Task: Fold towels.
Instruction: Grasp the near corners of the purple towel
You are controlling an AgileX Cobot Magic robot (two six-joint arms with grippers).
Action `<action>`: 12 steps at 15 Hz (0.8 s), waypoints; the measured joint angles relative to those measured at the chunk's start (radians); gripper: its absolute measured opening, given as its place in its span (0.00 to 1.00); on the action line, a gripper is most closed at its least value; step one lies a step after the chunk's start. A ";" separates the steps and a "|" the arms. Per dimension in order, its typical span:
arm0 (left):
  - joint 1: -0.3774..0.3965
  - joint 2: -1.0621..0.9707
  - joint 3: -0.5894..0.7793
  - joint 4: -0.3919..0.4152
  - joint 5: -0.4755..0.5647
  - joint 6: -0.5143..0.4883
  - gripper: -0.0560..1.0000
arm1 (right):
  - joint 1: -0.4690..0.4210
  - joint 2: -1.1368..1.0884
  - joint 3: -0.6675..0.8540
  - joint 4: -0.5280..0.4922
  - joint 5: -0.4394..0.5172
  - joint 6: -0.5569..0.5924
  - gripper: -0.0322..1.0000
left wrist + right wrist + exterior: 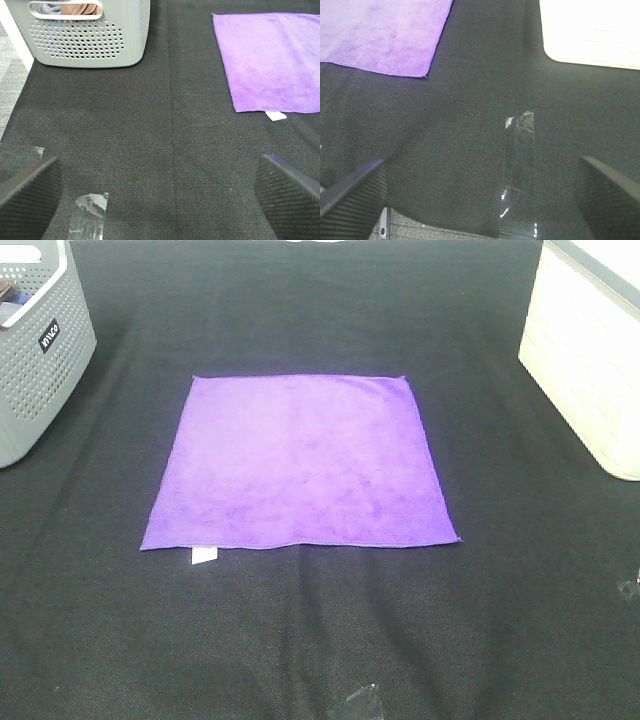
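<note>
From the high camera: purple towel point(300, 462) spread flat and unfolded in the middle of the black tabletop point(320, 640). Small white tag point(204, 555) poking out at the near left corner. Grey perforated basket point(35, 350) at the far left, cream bin point(590, 360) at the far right, both well apart from the towel.

From the left wrist: left hand point(157, 170) spread wide open, gripping nothing, only bare tabletop between its dark textured fingers point(30, 187). Towel ahead and off to one side, well clear of the hand, tag at the nearest corner. Basket further ahead on the other side, something brown showing through its handle slot. Crumpled tape scrap point(90, 207) stuck to the tabletop near one finger.

From the right wrist: right hand point(480, 170) also wide open and holding nothing. One towel corner ahead, apart from the fingers. Clear tape strip point(517, 175) lying on the tabletop between the fingers, reaching the tabletop's edge. Pale bin ahead on the other side.
</note>
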 joint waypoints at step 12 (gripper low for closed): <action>0.000 0.000 0.000 0.000 0.000 0.000 0.99 | 0.000 0.000 0.000 0.000 0.000 0.000 0.97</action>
